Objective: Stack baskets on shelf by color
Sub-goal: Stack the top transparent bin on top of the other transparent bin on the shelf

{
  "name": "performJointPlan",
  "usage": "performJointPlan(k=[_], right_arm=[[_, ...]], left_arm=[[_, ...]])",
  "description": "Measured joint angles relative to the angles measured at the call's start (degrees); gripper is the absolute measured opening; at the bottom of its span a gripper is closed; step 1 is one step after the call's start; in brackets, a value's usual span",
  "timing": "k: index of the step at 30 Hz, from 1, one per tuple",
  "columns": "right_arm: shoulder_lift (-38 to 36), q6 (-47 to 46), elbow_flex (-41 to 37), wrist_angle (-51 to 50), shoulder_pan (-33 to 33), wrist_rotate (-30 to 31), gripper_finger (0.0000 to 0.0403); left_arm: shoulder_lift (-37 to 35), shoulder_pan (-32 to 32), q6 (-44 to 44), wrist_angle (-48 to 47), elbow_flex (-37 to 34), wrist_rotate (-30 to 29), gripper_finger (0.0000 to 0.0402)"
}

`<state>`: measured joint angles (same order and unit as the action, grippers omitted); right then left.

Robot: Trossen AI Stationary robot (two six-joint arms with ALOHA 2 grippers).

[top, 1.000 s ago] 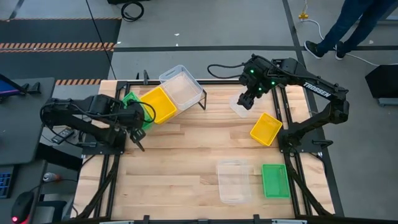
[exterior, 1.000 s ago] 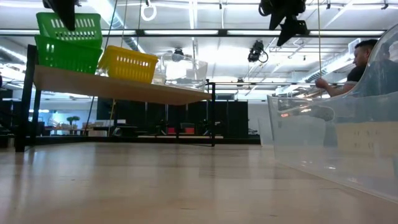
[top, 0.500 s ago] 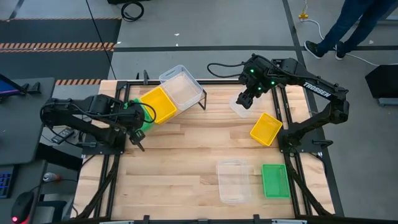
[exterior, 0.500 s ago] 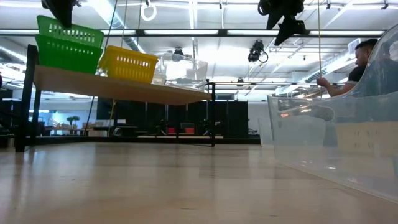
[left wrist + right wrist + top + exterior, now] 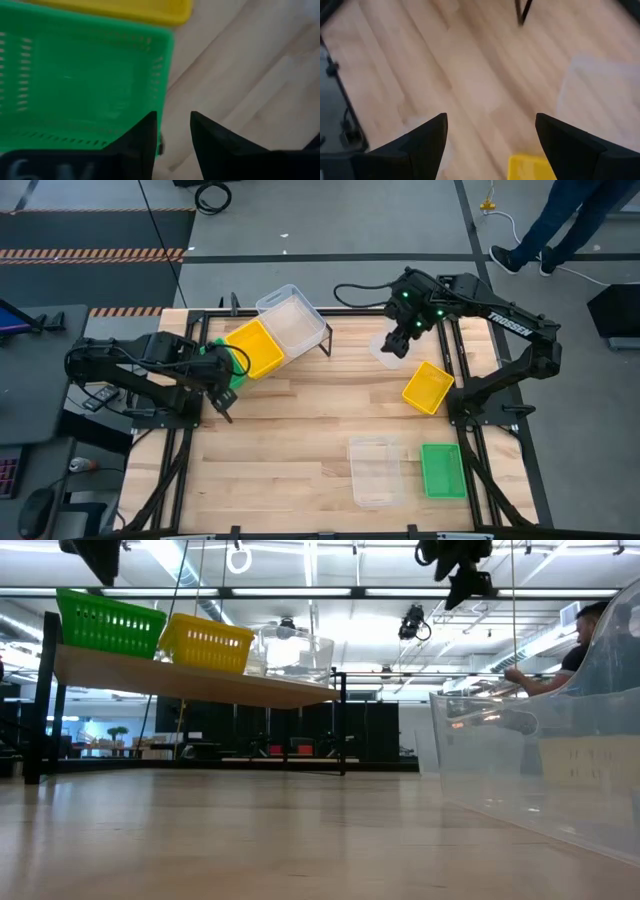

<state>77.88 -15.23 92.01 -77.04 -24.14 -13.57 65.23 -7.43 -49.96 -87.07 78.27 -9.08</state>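
On the slanted shelf (image 5: pixel 300 345) a green basket (image 5: pixel 208 340) sits nested in the green one below it (image 5: pixel 110 625). A yellow basket (image 5: pixel 205 642) and a clear basket (image 5: pixel 295 652) stand beside it. My left gripper (image 5: pixel 172 125) hangs open just above the green basket's (image 5: pixel 80 80) end rim, apart from it in the low view. My right gripper (image 5: pixel 491 120) stands wide open, high above a clear basket (image 5: pixel 383 352) on the table, holding nothing.
On the table lie a yellow basket (image 5: pixel 428 387), a clear basket (image 5: pixel 375 470) and a green basket (image 5: pixel 441 470). The shelf's black legs (image 5: pixel 325 340) stand at the far left of the table. A person (image 5: pixel 590 630) shows beyond the table.
The upper green basket stood raised in the lower one, then tipped, and now sits sunk down into it. My left gripper has let go of it and stays above the rim. My right gripper has kept still.
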Motion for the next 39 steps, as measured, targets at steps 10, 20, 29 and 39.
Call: performJointPlan(k=[10, 20, 29, 39], right_arm=[[-0.96, -4.24, -4.73, -12.63, 1.58, 1.43, 0.0307], [-5.83, -8.29, -23.33, -12.29, 8.08, 2.05, 0.0307], [-10.45, -20.40, -39.27, -2.77, 14.95, -1.08, 0.0307], [-12.30, -32.80, -44.04, 8.12, 26.35, 1.74, 0.0307]], left_arm=[[0.02, -1.87, -3.37, 9.19, 6.54, -7.77, 0.0099], [0.00, -2.44, 7.34, 19.61, 14.97, -16.24, 0.0082], [0.92, -2.07, 17.34, 37.06, 15.13, -16.89, 0.0081], [5.21, -2.54, 17.64, 40.20, 14.96, -16.43, 0.0082]])
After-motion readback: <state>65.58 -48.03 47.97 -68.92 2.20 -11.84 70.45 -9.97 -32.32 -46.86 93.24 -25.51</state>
